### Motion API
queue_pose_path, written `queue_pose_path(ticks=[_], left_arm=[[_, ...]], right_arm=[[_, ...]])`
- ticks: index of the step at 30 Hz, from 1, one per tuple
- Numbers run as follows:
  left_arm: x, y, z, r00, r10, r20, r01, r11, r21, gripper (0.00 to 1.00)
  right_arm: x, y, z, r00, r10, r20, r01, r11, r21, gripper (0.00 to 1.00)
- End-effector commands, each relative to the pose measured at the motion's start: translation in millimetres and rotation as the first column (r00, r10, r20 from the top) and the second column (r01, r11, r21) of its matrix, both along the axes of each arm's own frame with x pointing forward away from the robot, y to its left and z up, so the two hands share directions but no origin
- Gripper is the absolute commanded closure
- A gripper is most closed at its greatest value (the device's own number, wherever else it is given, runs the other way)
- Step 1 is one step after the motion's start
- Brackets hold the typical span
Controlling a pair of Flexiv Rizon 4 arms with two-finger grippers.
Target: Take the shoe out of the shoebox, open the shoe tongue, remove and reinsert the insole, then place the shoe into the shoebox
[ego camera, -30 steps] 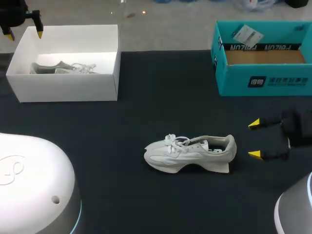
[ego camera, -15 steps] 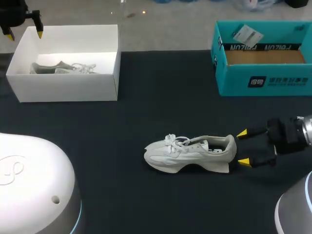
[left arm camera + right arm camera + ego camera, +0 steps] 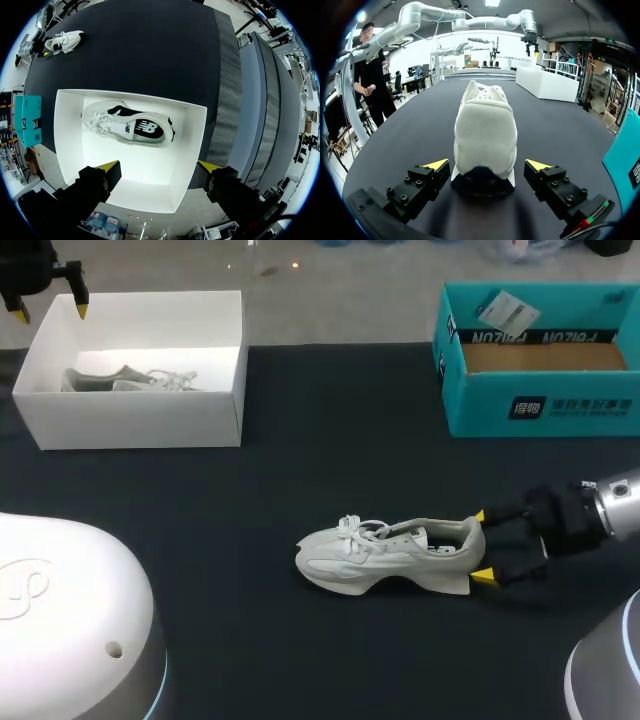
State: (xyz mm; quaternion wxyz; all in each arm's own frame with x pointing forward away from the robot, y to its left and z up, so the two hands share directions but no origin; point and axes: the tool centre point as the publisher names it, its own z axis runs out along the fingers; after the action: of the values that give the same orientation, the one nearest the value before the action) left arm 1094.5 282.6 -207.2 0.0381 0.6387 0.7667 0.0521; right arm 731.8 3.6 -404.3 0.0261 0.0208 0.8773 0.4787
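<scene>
Presently, we find our right gripper (image 3: 482, 546) spread astride the shoe's (image 3: 380, 550) heel, not clamping; left gripper (image 3: 159, 166) parted above the white shoebox (image 3: 67, 150).

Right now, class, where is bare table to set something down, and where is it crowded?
Bare: between the white shoebox and the teal box, and between white shoebox and shoe. Crowded: the shoe's heel, flanked by the right pincer.

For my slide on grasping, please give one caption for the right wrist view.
Open right gripper flanking the heel of a white sneaker on the black table.
</scene>
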Motion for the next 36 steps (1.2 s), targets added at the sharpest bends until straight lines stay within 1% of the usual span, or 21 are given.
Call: queue_pose_path(ticks=[1,11,20,23,24,25,26,27,28,36], left_arm=[[-0.7,-0.2,0.0,1.000,0.000,0.002,0.000,1.000,0.002,0.00],[-0.7,-0.2,0.0,1.000,0.000,0.002,0.000,1.000,0.002,0.00],[-0.7,-0.2,0.0,1.000,0.000,0.002,0.000,1.000,0.002,0.00],[-0.7,-0.2,0.0,1.000,0.000,0.002,0.000,1.000,0.002,0.00],[-0.7,-0.2,0.0,1.000,0.000,0.002,0.000,1.000,0.002,0.00],[-0.7,-0.2,0.0,1.000,0.000,0.002,0.000,1.000,0.002,0.00],[-0.7,-0.2,0.0,1.000,0.000,0.002,0.000,1.000,0.002,0.00],[-0.7,-0.2,0.0,1.000,0.000,0.002,0.000,1.000,0.002,0.00],[-0.7,-0.2,0.0,1.000,0.000,0.002,0.000,1.000,0.002,0.00],[-0.7,-0.2,0.0,1.000,0.000,0.002,0.000,1.000,0.002,0.00]], right_arm=[[3.1,9.0,-6.0,1.000,0.023,-0.013,-0.023,1.000,-0.001,0.00],[-2.7,28.7,-13.9,0.997,0.068,-0.031,-0.067,0.998,0.010,0.00],[-2.3,35.0,-21.5,0.996,0.077,-0.046,-0.077,0.997,0.013,0.00],[-0.9,35.7,-24.0,0.997,0.062,-0.041,-0.061,0.998,0.013,0.00],[-0.6,35.5,-24.4,0.998,0.057,-0.037,-0.057,0.998,0.013,0.18],[-0.5,35.5,-24.6,0.998,0.053,-0.032,-0.053,0.999,0.014,0.54],[-0.5,35.4,-24.7,0.998,0.052,-0.029,-0.051,0.999,0.014,0.67],[-0.5,35.4,-24.8,0.998,0.050,-0.025,-0.050,0.999,0.012,0.95],[-0.5,35.5,-24.9,0.999,0.047,-0.022,-0.047,0.999,0.012,1.00],[-0.2,45.4,-21.6,1.000,0.031,-0.001,-0.031,0.999,0.034,1.00]])
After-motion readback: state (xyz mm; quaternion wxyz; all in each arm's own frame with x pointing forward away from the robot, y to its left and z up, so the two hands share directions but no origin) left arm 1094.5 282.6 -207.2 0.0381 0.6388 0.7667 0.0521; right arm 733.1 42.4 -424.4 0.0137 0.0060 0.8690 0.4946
